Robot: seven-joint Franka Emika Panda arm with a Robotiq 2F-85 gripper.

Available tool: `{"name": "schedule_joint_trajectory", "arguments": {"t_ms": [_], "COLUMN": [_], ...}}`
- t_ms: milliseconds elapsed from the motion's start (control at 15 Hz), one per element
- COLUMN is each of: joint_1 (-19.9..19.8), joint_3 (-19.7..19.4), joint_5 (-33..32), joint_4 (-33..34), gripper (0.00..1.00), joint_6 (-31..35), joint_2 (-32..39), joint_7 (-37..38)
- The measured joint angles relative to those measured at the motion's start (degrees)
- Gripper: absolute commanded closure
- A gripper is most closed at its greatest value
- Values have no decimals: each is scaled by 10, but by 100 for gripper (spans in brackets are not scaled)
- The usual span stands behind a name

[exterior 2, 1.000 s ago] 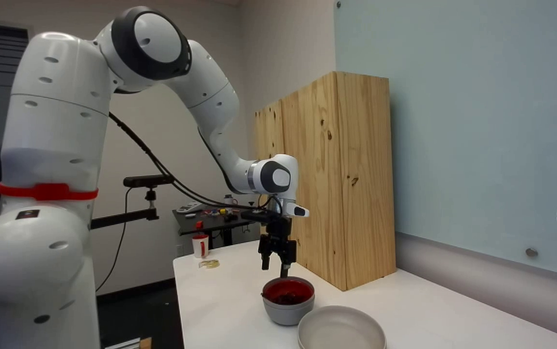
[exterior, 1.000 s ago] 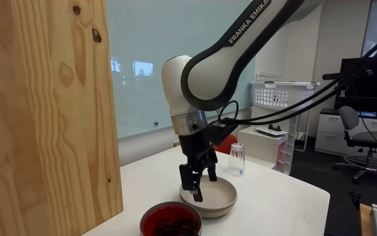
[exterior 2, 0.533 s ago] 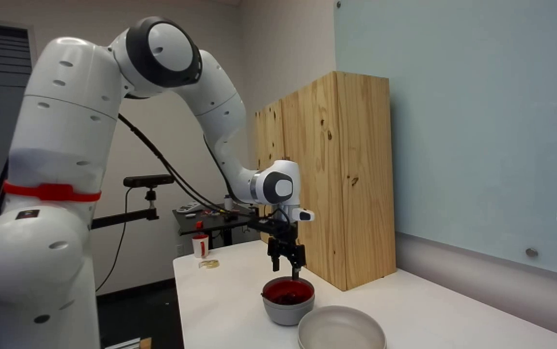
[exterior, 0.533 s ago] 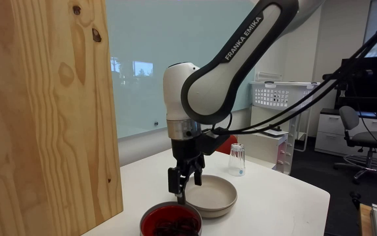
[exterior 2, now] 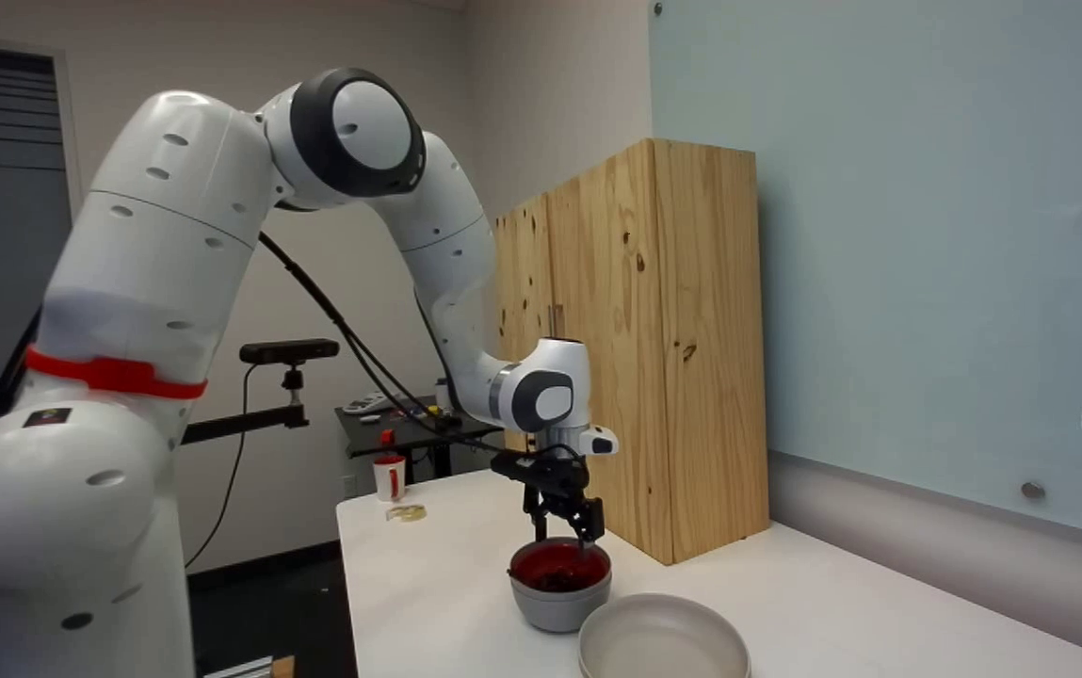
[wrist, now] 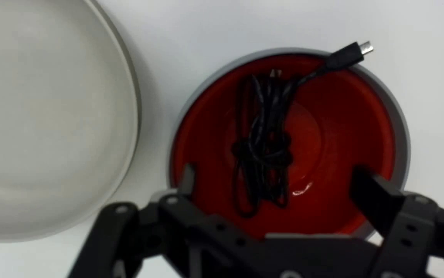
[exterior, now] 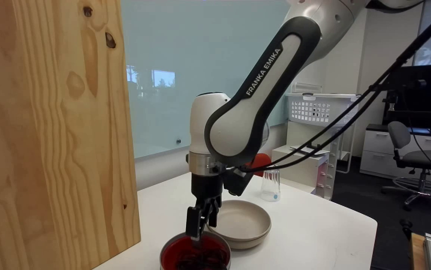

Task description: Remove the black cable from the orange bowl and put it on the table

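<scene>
Fingers (wrist: pixel 378 193) stood wide apart, and they had hold of nothing!
And there, down between them, inside the red bowl (wrist: pixel 337 131), lay the black cable (wrist: pixel 262 150), looped in a bundle, its plug (wrist: pixel 344 57) poking out over the rim, ahead of the fingers in the wrist view! Off to one side of them sat a pale dish (wrist: pixel 48 108); beneath them stretched the white table (exterior: pixel 313 232).
</scene>
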Motion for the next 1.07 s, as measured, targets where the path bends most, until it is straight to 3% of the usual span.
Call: {"name": "schedule_joint_trajectory", "arguments": {"t_ms": [267,1067], "joint_1": [-19,-26], "joint_3": [14,18], "joint_5": [18,41], "joint_4": [2,5], "gripper": [0,0], "joint_6": [6,-40], "joint_2": [5,17], "joint_7": [-52,-56]}}
